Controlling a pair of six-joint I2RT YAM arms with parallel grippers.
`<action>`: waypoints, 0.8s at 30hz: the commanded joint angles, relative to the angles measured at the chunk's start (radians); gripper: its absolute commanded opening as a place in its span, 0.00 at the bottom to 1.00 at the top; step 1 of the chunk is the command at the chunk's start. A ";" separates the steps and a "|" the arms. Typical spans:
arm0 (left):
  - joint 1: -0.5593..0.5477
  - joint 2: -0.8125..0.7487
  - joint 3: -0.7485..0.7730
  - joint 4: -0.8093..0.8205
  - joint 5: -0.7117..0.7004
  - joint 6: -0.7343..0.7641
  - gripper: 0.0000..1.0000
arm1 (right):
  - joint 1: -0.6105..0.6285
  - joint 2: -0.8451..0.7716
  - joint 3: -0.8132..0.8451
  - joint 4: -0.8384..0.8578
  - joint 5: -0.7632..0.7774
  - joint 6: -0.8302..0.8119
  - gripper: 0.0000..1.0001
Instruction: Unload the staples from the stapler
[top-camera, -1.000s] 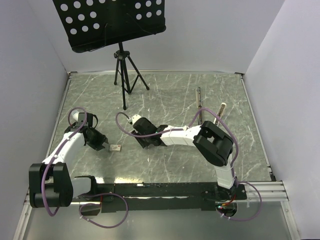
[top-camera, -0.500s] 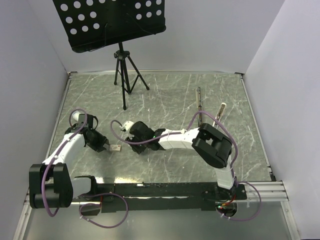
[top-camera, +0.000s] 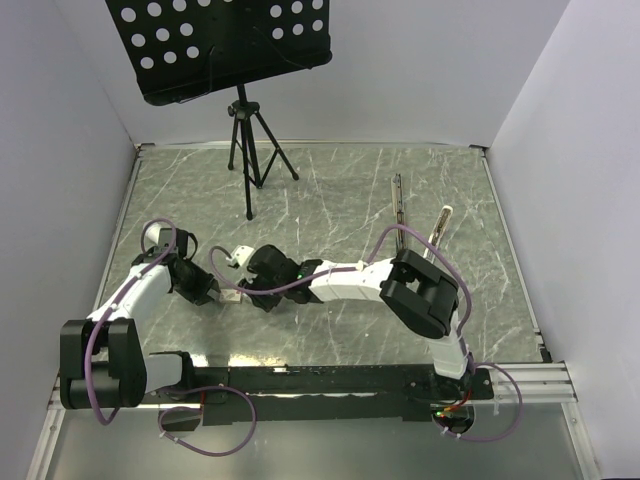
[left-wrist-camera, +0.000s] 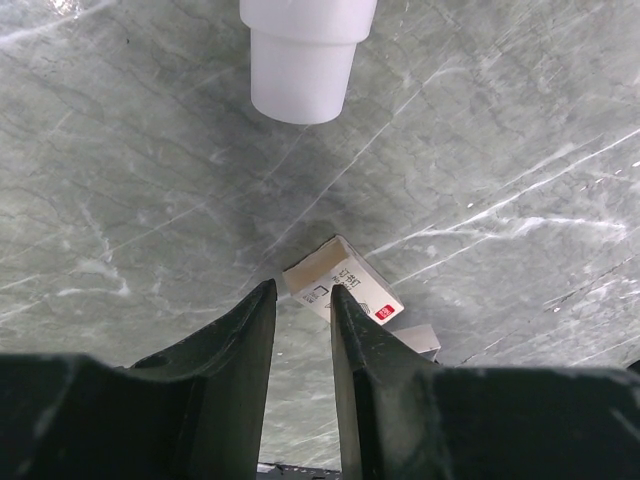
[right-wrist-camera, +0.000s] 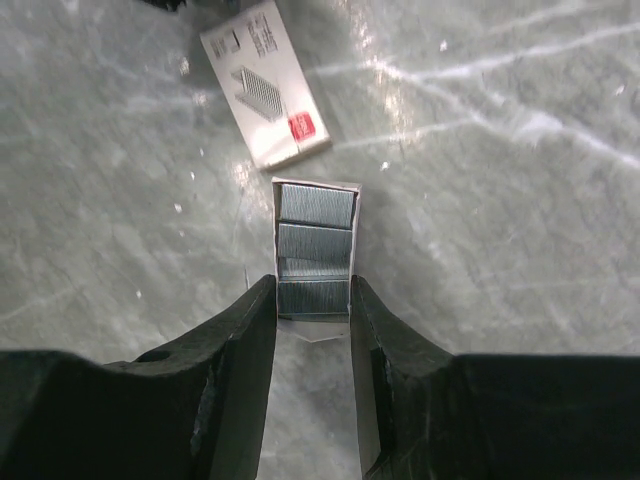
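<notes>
1. Right tool (right-wrist-camera: 312, 284): the arm reached across to the left half of the bench (top-camera: 330, 190). Its two fingers were closed against the long sides of a small open card tray (right-wrist-camera: 316, 330), gripping its near end.

2. The staples (right-wrist-camera: 316, 240) lay in that tray as grey metallic strips set one behind another. They began between the fingertips and ran away from the tool.

3. Box (right-wrist-camera: 265, 85): a flat white box with printed text and a red label lay on the bench just beyond the far end of the tray. It sat at a slant and did not touch the tray.

4. Left tool (left-wrist-camera: 303, 295): the fingers stood slightly apart, with bare bench visible in the narrow gap. The tan end of the box lay at the fingertips. Whether a finger touched it could not be told.

5. A short white cylinder (left-wrist-camera: 303, 60) hung over the bench ahead of the left tool, casting a shadow towards the box.

6. The stapler (top-camera: 440, 224) lay at the right of the bench, well apart from both tools. Its pale top was splayed away from the thin dark bar (top-camera: 398, 198).

7. Obstructions: the forearm and purple cable (top-camera: 400, 232) of the right arm crossed in front of the near end of the stapler. A black music stand (top-camera: 215, 40) on a tripod (top-camera: 250, 150) stood at the far left.
</notes>
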 joint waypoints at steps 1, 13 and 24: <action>0.005 -0.018 -0.002 0.011 0.013 0.000 0.34 | 0.008 0.023 0.060 0.013 0.002 -0.014 0.38; 0.005 -0.012 -0.005 0.016 0.025 0.008 0.34 | 0.011 0.045 0.068 -0.014 0.020 0.006 0.38; 0.005 -0.013 -0.008 0.028 0.036 0.014 0.34 | 0.013 0.065 0.077 -0.031 0.043 0.026 0.38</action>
